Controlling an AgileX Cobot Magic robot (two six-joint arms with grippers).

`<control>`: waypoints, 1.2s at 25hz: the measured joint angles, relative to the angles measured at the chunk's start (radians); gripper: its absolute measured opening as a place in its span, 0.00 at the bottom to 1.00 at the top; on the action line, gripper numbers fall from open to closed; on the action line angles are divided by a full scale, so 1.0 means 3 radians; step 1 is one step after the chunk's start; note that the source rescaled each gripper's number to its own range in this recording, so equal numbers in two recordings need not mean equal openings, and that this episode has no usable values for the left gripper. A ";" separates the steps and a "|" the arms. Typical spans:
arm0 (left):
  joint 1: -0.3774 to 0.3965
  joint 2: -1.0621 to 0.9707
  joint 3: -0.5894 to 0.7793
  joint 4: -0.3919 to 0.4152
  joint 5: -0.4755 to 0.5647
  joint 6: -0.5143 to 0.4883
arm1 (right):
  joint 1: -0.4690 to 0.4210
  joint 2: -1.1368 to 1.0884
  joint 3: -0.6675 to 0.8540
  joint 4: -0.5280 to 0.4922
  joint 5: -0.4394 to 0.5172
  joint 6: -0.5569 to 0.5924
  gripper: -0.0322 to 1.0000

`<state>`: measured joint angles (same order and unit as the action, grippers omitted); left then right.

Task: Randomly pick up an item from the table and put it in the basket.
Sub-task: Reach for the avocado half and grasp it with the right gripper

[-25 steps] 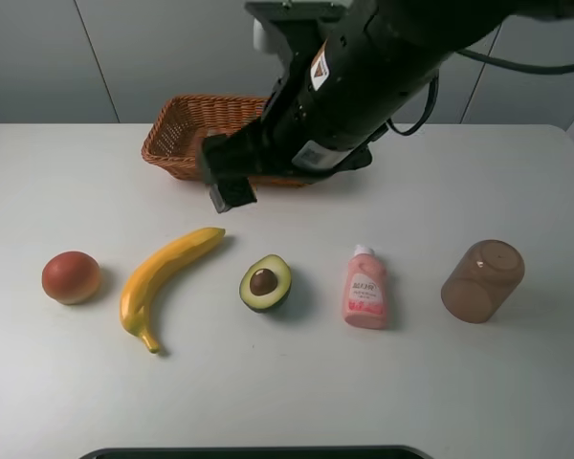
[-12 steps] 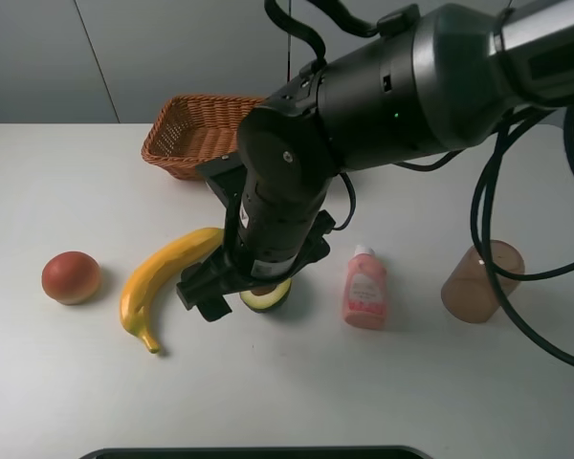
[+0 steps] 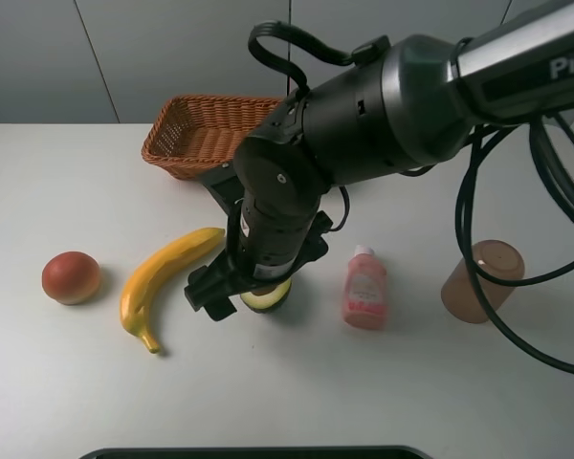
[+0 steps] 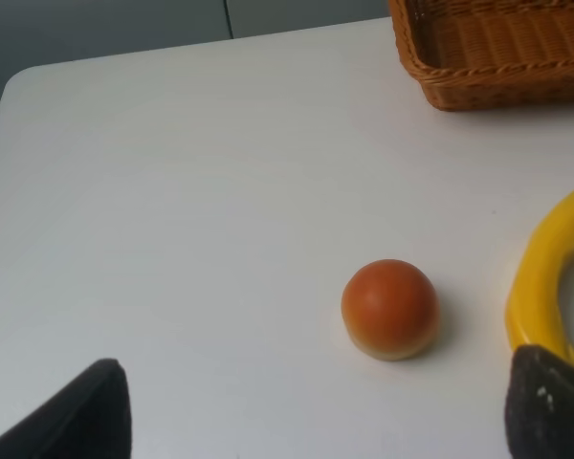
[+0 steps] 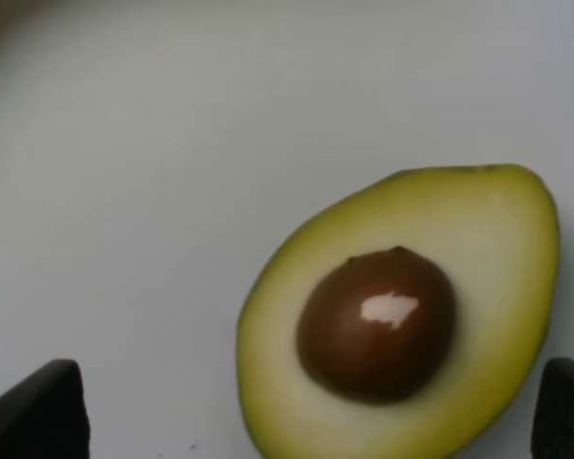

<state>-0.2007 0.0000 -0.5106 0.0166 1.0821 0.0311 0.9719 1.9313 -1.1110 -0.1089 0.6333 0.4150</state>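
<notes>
High view: you have one white counter (image 3: 57, 382) carrying six things. One woven basket (image 3: 196, 134) sits toward the far edge. In a row nearer the camera lie one red-orange fruit (image 3: 71, 277), one yellow banana (image 3: 163, 282), one avocado half (image 3: 265, 300), one pink bottle (image 3: 365, 288) lying flat and one brown cup (image 3: 482, 280) standing on end. One black arm, the right arm (image 3: 364, 115), reaches down over the avocado half and hides most of it. The right fingers (image 3: 207, 290) sit low over it.

Left wrist view: the two tips of the left fingers (image 4: 86, 411) stand wide apart and released, holding nothing. Past them you see the fruit, part of the banana and one basket corner.

Right wrist view: the avocado half lies on the counter, cut face up with its single brown pit showing. It sits between the two spread right finger tips, which are released and not touching it.
</notes>
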 joint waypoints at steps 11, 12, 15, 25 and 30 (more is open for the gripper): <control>0.0000 0.0000 0.0000 0.0000 0.0000 0.0000 | -0.0082 0.0141 0.0000 -0.0040 -0.0045 0.0024 1.00; 0.0000 0.0000 0.0000 0.0000 0.0000 0.0000 | -0.0082 0.0155 0.0000 -0.0040 -0.0061 0.0024 1.00; 0.0000 0.0000 0.0000 0.0000 0.0000 0.0000 | -0.0082 0.0190 0.0000 -0.0040 -0.0132 0.0024 1.00; 0.0000 0.0000 0.0000 0.0000 0.0000 0.0000 | -0.0082 0.0246 0.0000 -0.0047 -0.0203 0.0024 0.99; 0.0000 0.0000 0.0000 0.0000 0.0000 0.0000 | -0.0082 0.0260 0.0000 -0.0047 -0.0228 0.0039 0.79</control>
<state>-0.2007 0.0000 -0.5106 0.0166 1.0821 0.0311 0.9474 2.0092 -1.1110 -0.1231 0.5650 0.4266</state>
